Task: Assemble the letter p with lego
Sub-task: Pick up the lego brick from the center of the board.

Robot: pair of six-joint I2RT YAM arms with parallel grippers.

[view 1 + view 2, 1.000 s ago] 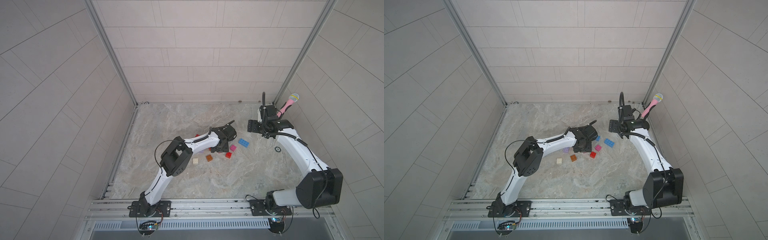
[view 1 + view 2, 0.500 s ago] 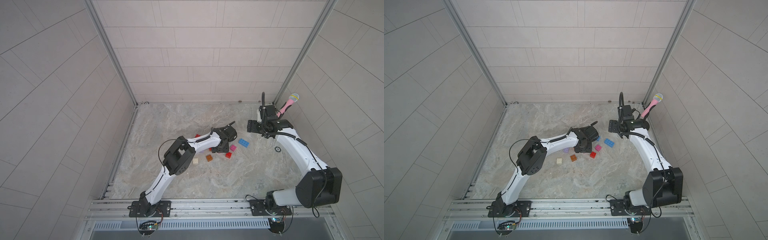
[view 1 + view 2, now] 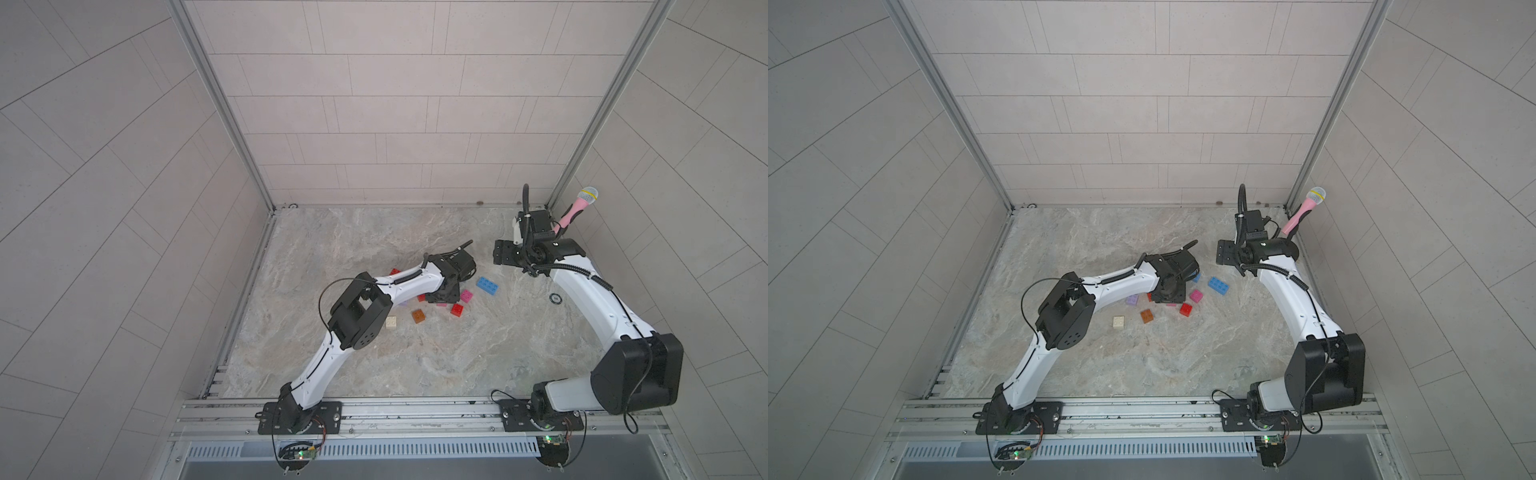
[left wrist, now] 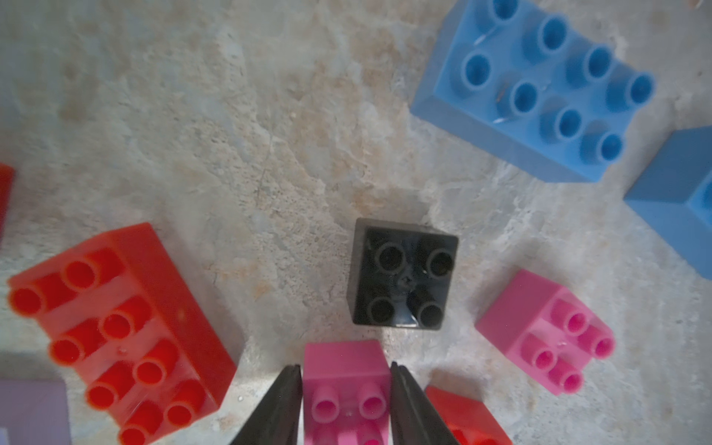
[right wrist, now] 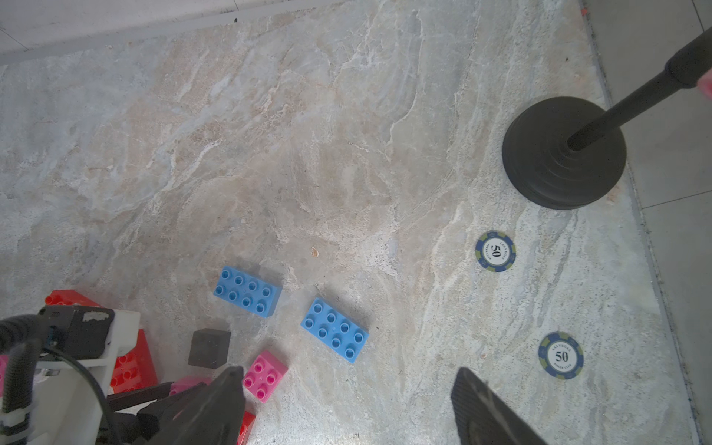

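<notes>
Lego bricks lie scattered mid-table. In the left wrist view my left gripper has one finger on each side of a pink square brick, touching both sides as it rests on the table. Around it are a black square brick, a red oblong brick, a second pink brick and a blue oblong brick. In a top view the left gripper points down over the cluster, beside orange-brown and cream bricks. My right gripper hangs open and empty above the table.
A pink microphone leans on a black stand whose round base sits in the far right corner. Two poker chips lie near the right wall. Tiled walls enclose the table on three sides.
The left jaws have narrowed onto the pink square brick, and the left arm has shifted slightly over the cluster. The right arm has stayed where it was.
</notes>
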